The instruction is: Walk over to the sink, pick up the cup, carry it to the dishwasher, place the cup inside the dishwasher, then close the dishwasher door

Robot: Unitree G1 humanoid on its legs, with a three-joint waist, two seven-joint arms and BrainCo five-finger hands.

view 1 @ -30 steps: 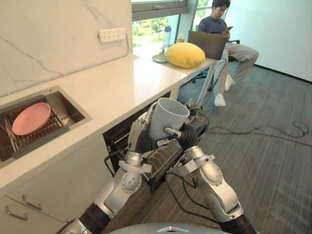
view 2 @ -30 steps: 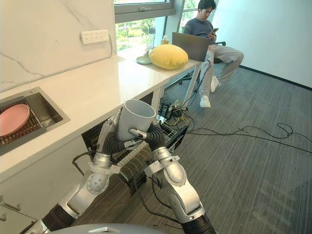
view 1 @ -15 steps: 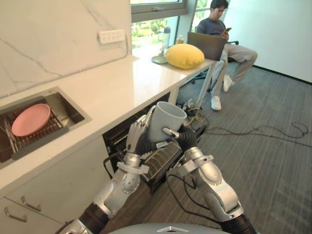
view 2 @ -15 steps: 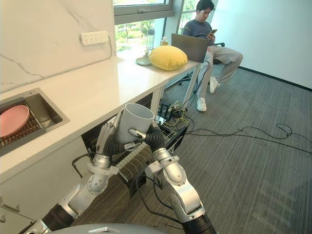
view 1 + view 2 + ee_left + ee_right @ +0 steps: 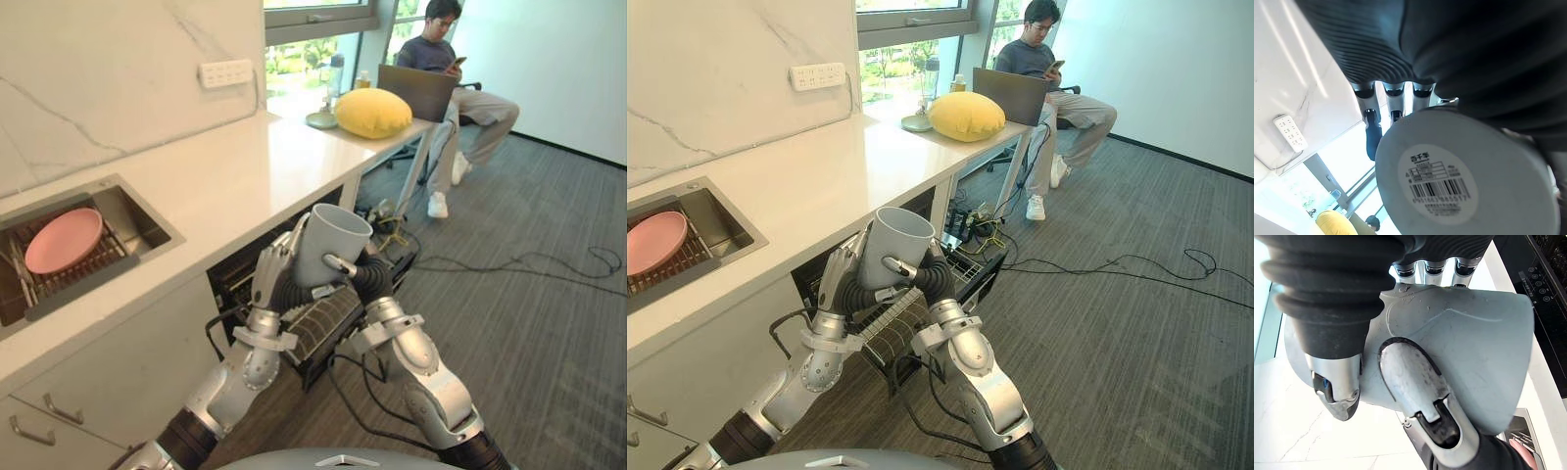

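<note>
The cup (image 5: 331,243), pale grey and upright with its mouth up, is held in the air between both hands, in front of the surface (image 5: 220,171) and above the open dishwasher (image 5: 235,279). The right hand (image 5: 361,276) is grasping the cup: in the right wrist view its thumb (image 5: 1415,391) and fingers curl round the cup's wall. The left hand (image 5: 274,276) is on the other side, its fingers (image 5: 1395,100) nearly straight and laid flat up the wall, pressing the cup rather than clenched on it. The left wrist view looks at the cup's round base, which has a white barcode label (image 5: 1437,178). The dishwasher is set under the surface, and its dark front is open, with a rack (image 5: 896,328) jutting out just below the hands. Further left along the surface is the sink (image 5: 147,227), where a pink plate (image 5: 64,240) leans on a wire drainer. A white socket strip (image 5: 225,71) is on the marble wall above the surface. At the far end, by the window, a yellow cushion (image 5: 373,112) lies beside a small dish (image 5: 321,118) and a laptop (image 5: 416,88). Behind the laptop a person (image 5: 446,54) sits on a chair, holding a phone. The floor (image 5: 549,333) is grey carpet.
</note>
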